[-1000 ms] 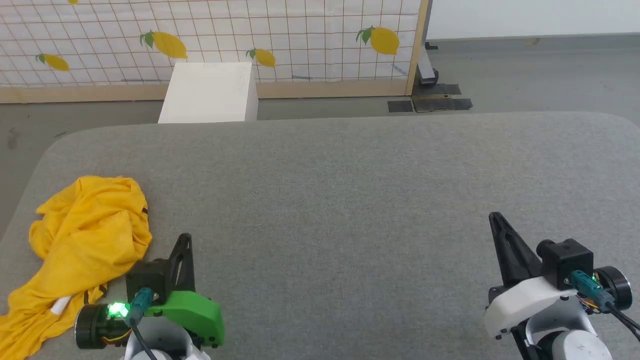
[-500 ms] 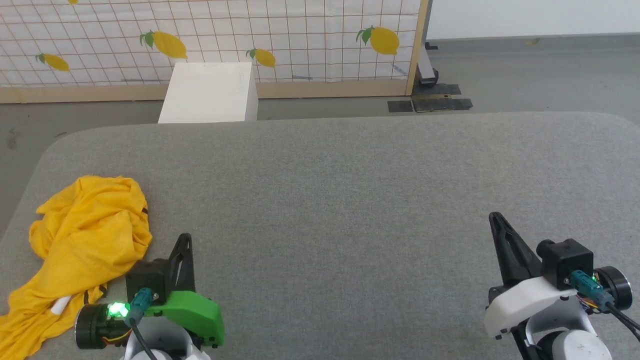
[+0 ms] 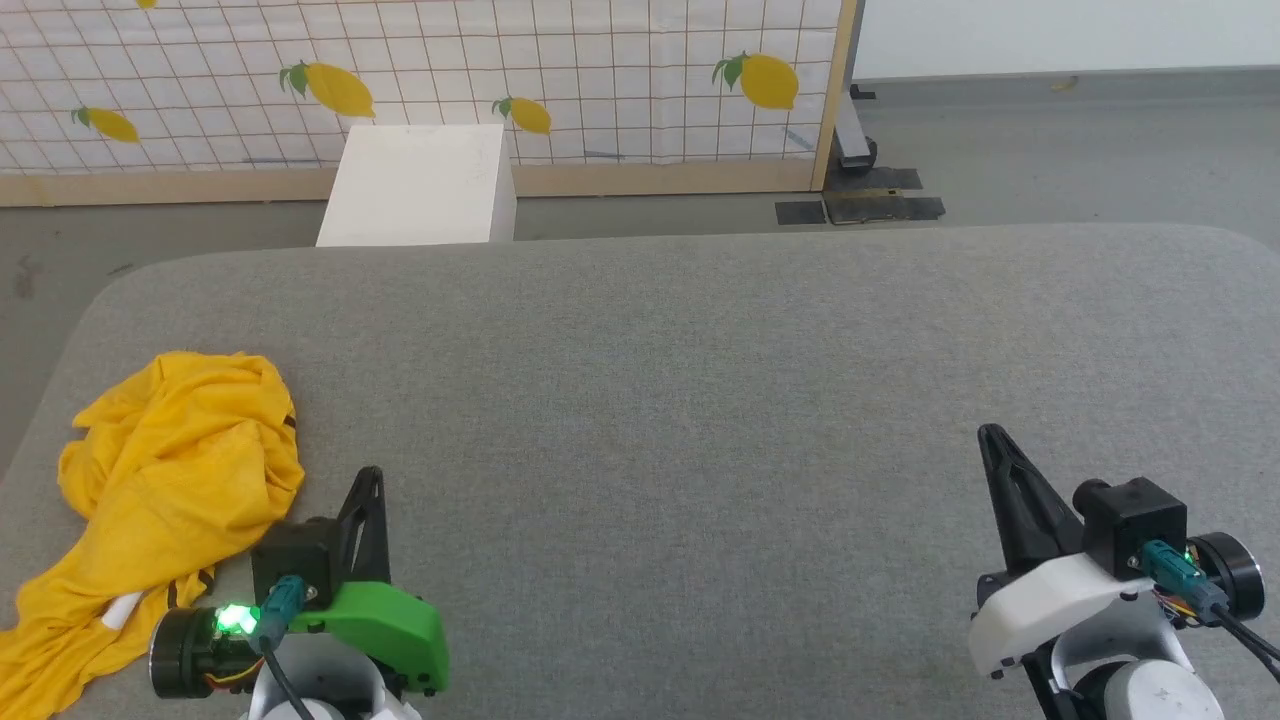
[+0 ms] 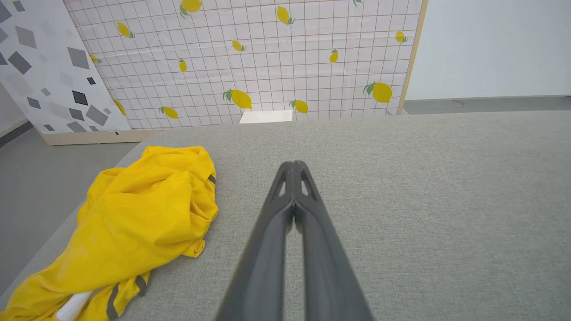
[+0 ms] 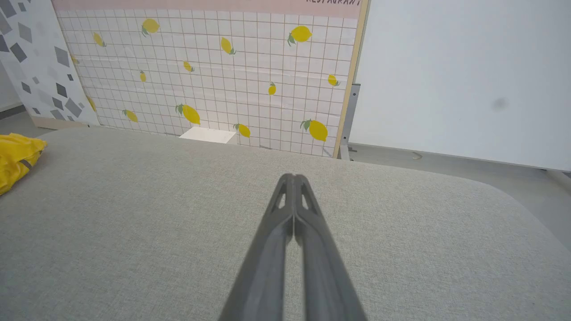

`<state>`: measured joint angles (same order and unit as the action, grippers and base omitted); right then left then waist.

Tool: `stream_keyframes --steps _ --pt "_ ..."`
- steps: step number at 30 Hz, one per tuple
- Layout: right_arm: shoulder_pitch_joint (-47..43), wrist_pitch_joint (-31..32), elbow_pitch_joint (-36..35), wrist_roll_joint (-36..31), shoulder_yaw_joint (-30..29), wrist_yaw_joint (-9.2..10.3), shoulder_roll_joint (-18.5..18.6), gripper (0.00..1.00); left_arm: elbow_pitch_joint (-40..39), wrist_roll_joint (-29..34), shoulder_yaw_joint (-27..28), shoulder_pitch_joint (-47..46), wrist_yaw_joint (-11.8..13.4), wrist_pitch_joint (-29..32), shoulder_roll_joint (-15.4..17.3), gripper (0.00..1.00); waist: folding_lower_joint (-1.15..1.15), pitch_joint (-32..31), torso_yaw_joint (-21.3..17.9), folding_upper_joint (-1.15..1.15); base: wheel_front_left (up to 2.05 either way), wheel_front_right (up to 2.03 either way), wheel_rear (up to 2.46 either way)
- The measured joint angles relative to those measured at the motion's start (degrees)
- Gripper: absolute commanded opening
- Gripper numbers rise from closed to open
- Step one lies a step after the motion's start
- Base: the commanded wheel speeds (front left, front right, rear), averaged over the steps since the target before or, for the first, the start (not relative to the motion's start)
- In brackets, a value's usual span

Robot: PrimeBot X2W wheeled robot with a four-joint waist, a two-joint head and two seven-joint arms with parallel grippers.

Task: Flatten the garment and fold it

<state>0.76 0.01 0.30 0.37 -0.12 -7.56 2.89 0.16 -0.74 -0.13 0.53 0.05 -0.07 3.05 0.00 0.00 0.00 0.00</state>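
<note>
The garment (image 3: 165, 480) lies crumpled in a mustard-yellow heap at the near left of the grey table (image 3: 680, 400), its print hidden in the folds. In the left wrist view the garment (image 4: 142, 218) sits left of my fingers, apart from them. My left gripper (image 3: 372, 478) is shut and empty, just right of the heap; its closed tips (image 4: 294, 164) hover over bare fabric. My right gripper (image 3: 990, 435) is shut and empty at the near right, far from the garment (image 5: 15, 158), with its tips (image 5: 294, 177) pressed together.
A white box (image 3: 420, 185) stands on the floor behind the table's far edge. A lemon-print grid panel (image 3: 450, 70) with a wooden frame closes the back. The table's left edge runs right beside the garment. Grey floor (image 3: 1050, 150) lies beyond at the right.
</note>
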Motion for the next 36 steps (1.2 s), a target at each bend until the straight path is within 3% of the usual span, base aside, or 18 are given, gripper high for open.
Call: stream_keyframes --steps 13,14,15,16,36 --pt "0.0 0.0 0.0 0.0 0.0 0.0 0.0 0.0 0.0 0.0 0.0 0.0 0.0 0.0 0.0 0.0 0.0 0.0 0.0 0.0 0.0 0.0 0.0" --pt "0.0 0.0 0.0 0.0 0.0 0.0 0.0 1.0 0.0 0.0 0.0 0.0 0.0 0.0 0.0 1.0 0.0 0.0 0.0 0.0 0.0 0.0 0.0" --pt "0.0 0.0 0.0 0.0 0.0 0.0 0.0 0.0 0.0 -0.1 0.0 0.0 0.0 0.0 0.0 0.0 0.0 0.0 0.0 0.0 0.0 0.0 0.0" --pt "0.0 0.0 0.0 0.0 0.0 0.0 0.0 1.0 0.0 -0.2 -0.1 0.0 0.0 0.0 0.0 1.0 0.0 0.0 0.0 0.0 0.0 0.0 0.0" --pt "0.0 -1.7 2.3 1.7 -0.9 0.0 0.0 1.0 1.4 -1.4 -1.2 0.0 0.3 -1.8 0.0 1.0 0.0 -0.1 0.0 0.0 0.0 0.0 0.0"
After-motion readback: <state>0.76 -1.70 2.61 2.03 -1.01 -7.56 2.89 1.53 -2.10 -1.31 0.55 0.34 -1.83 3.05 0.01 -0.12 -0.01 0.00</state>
